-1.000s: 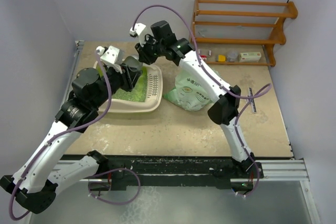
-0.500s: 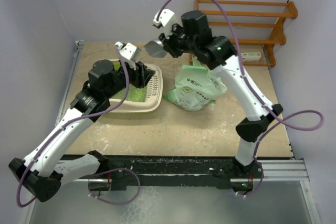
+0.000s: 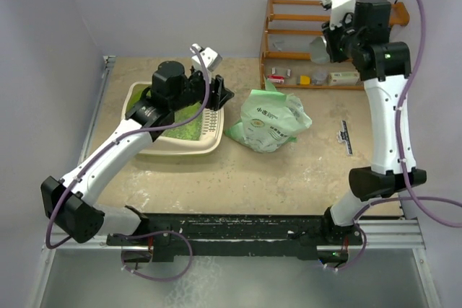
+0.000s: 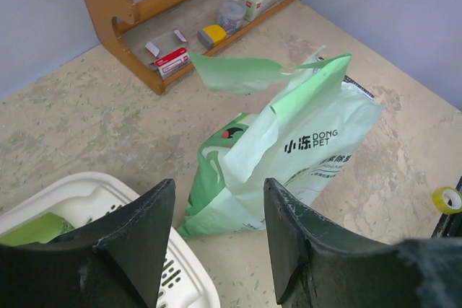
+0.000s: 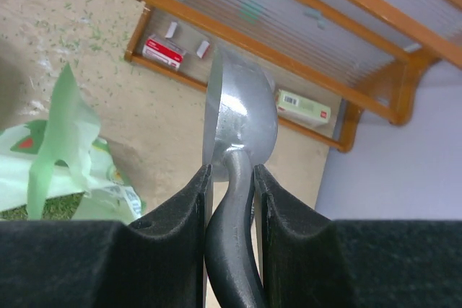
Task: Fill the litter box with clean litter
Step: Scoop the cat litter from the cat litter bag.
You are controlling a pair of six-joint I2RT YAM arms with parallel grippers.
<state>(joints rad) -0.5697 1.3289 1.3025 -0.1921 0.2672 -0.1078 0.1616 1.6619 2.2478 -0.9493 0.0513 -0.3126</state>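
At the left side of the table [image 3: 289,178] lies the litter box [image 3: 155,148], a cream tray with a lime-green inside and a slotted cream part along its right rim. In the left wrist view only its near corner [image 4: 86,200] shows. The litter [image 3: 186,126], many tiny green grains, lies inside the box as a green layer, and the left arm hides a part of it. Some loose green grains are also scattered on the table. The left end effector [image 3: 216,95] hangs above the right back corner of the box, over the slotted part, and faces the bag. In its own camera the left end effector [image 4: 216,207] has its two dark fingers [image 4: 137,236] standing wide, with nothing between them. Just to the right of the box stands the pale green printed bag [image 3: 271,124], torn open at the top [image 4: 289,156]. Whether the bag touches the box I cannot tell. Farther right a black strip [image 3: 346,137] lies flat on the table, well apart from the bag. The right end effector [image 3: 333,42] is raised high in front of the wooden rack [image 3: 332,16] at the back right. It is closed narrow on the black handle of a metal scoop [image 3: 317,50]. In the right wrist view the handle sits between the fingers of the right end effector [image 5: 231,178] and the silver bowl of the scoop [image 5: 242,117] stands beyond them, turned on its edge. On the lowest board of the rack lie a red and white box [image 3: 276,78], a small yellow thing [image 3: 305,79] and a white box with green print [image 3: 343,77].
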